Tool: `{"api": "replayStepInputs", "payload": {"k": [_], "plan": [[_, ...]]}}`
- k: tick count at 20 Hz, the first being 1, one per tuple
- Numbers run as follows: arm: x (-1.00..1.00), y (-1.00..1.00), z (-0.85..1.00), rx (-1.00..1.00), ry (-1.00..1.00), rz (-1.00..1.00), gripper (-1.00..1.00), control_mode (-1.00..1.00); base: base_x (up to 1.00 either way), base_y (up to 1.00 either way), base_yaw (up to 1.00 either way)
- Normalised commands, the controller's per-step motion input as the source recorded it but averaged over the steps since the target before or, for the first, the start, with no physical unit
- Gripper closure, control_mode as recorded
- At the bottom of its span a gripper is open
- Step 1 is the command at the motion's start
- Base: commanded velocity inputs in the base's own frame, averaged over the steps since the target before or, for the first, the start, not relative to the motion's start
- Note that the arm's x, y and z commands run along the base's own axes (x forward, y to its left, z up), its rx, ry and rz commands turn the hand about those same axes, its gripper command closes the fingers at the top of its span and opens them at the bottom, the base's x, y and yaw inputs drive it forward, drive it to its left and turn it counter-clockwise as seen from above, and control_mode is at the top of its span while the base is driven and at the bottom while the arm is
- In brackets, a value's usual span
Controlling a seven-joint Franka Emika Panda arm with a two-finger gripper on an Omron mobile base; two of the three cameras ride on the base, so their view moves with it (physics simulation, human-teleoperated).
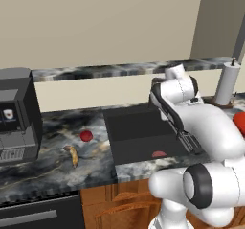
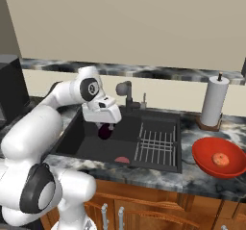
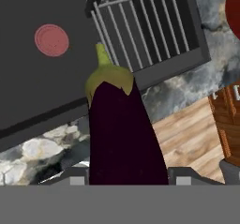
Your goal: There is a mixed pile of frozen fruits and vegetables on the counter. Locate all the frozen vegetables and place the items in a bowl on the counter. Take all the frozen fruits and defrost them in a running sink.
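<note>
On the marbled bench (image 1: 57,163), a red fruit (image 1: 86,136) and banana (image 1: 72,155) lie left of the sink (image 2: 120,142); the bowl (image 2: 204,154) stands right.

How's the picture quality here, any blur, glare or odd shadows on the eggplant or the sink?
Hand view: the eggplant looms large and near-black with little surface detail, edges crisp. Right base view: even, flat light; the sink reads uniformly dark, without glare. Left base view: the red fruit and banana cast only faint shadows on the counter.

Both base views look forward and down from behind the arm — left and right. They share the sink (image 1: 139,134) (image 2: 120,137). The hand view looks down along the claw — close up.
</note>
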Motion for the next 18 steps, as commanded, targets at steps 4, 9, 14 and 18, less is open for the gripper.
{"api": "replayStepInputs", "payload": {"k": [4,9,14,18], "plan": [[0.14,-0.92,0.02,0.0,0.06,-0.13,1.0,-1.0,0.0,0.0,0.0],[0.14,-0.95,0.07,0.0,0.07,-0.12,1.0,-1.0,0.0,0.0,0.0],[0.23,-0.93,0.01,0.03,0.06,-0.1,1.0,-1.0,0.0,0.0,0.0],[0.21,-0.95,0.0,0.07,0.04,-0.06,1.0,-1.0,0.0,0.0,0.0]]}}
